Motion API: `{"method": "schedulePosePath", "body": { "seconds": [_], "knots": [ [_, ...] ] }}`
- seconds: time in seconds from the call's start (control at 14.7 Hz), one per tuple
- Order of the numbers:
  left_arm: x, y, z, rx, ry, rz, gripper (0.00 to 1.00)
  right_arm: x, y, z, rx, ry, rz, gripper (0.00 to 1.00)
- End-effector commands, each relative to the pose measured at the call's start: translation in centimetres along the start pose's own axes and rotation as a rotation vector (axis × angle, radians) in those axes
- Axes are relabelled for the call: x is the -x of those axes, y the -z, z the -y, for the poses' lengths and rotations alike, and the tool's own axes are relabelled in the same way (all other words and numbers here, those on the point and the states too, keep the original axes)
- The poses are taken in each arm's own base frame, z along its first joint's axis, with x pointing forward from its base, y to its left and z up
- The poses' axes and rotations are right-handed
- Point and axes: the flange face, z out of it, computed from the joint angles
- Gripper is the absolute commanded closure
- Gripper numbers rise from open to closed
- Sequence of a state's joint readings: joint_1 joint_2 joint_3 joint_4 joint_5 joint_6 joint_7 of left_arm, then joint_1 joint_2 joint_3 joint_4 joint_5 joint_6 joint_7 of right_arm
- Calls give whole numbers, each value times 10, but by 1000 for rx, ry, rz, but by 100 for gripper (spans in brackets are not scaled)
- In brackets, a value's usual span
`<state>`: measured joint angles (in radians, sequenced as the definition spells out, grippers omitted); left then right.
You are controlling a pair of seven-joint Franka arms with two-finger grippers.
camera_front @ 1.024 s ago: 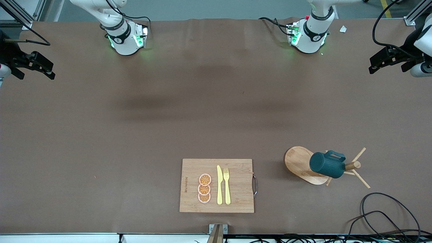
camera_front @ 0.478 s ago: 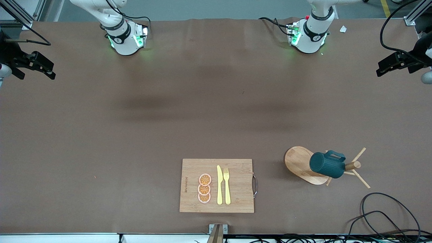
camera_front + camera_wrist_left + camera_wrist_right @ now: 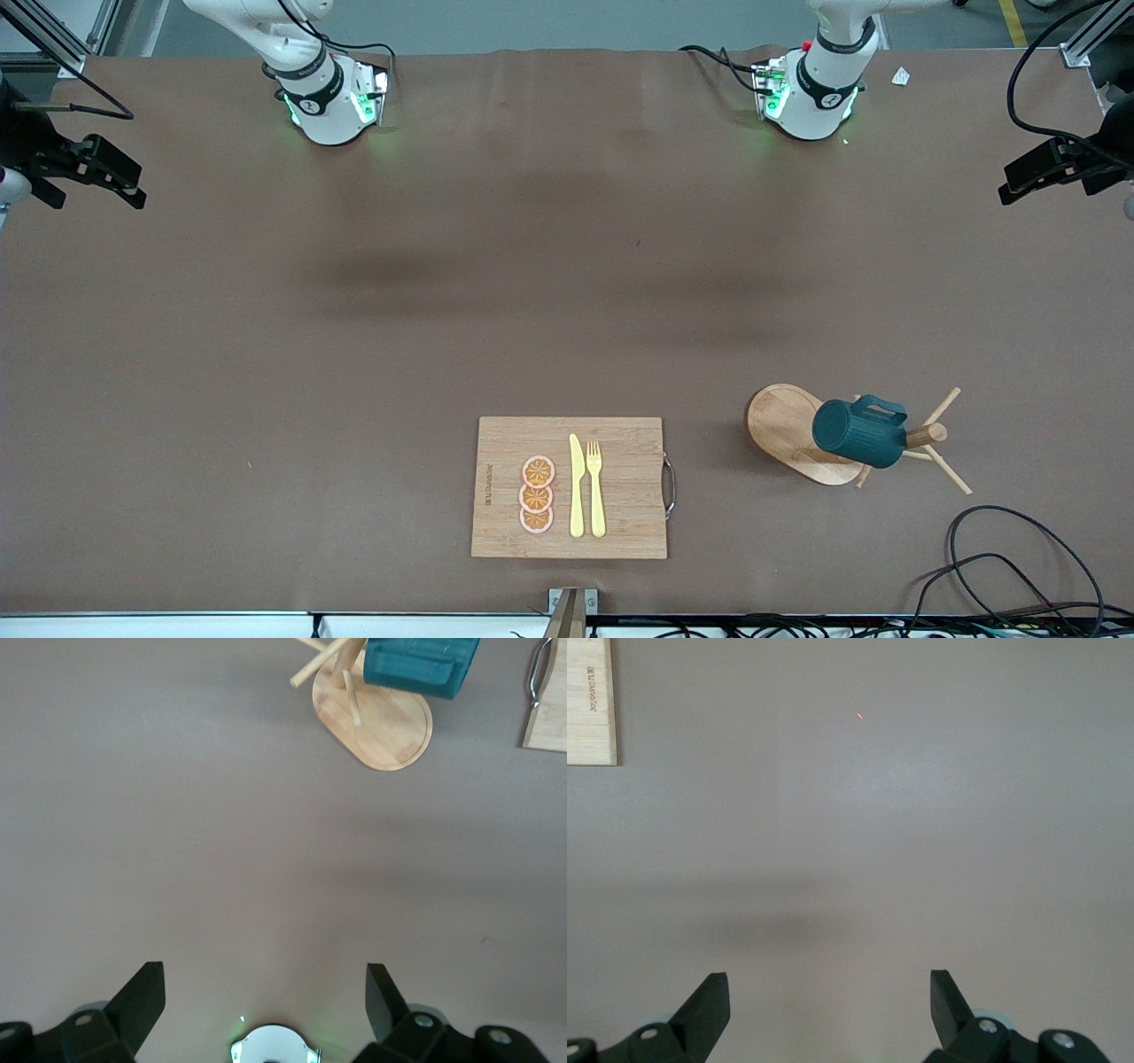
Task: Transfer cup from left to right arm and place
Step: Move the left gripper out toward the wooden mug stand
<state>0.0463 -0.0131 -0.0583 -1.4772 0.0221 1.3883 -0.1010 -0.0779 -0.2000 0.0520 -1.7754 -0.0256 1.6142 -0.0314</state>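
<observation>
Teal cup (image 3: 858,432) hangs untouched on the wooden peg rack (image 3: 802,432), near the desk's front edge toward the left arm's end; the left gripper (image 3: 1054,168), fingers apart, has drifted out to that end edge, so no pickup yet, while the right gripper (image 3: 84,173) waits open over its own end edge
</observation>
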Motion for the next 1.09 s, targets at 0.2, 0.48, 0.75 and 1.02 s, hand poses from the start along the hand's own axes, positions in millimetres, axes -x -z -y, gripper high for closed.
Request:
{"method": "schedulePosePath", "body": {
  "seconds": [0.2, 0.48, 0.75, 1.02],
  "knots": [
    [-15, -1, -4, 25, 5, -84, 0, -1, 2, 0, 2, -6, 7, 0],
    [-33, -39, -15, 170, 264, -97, 0, 0, 1, -4, 1, -10, 7, 0],
    [-53, -76, -28, 219, 510, -89, 0, -1, 2, -3, 2, -9, 4, 0],
    [-59, -104, -28, 272, 679, -51, 0, -1, 2, -1, 2, -9, 5, 0]
  ]
}}
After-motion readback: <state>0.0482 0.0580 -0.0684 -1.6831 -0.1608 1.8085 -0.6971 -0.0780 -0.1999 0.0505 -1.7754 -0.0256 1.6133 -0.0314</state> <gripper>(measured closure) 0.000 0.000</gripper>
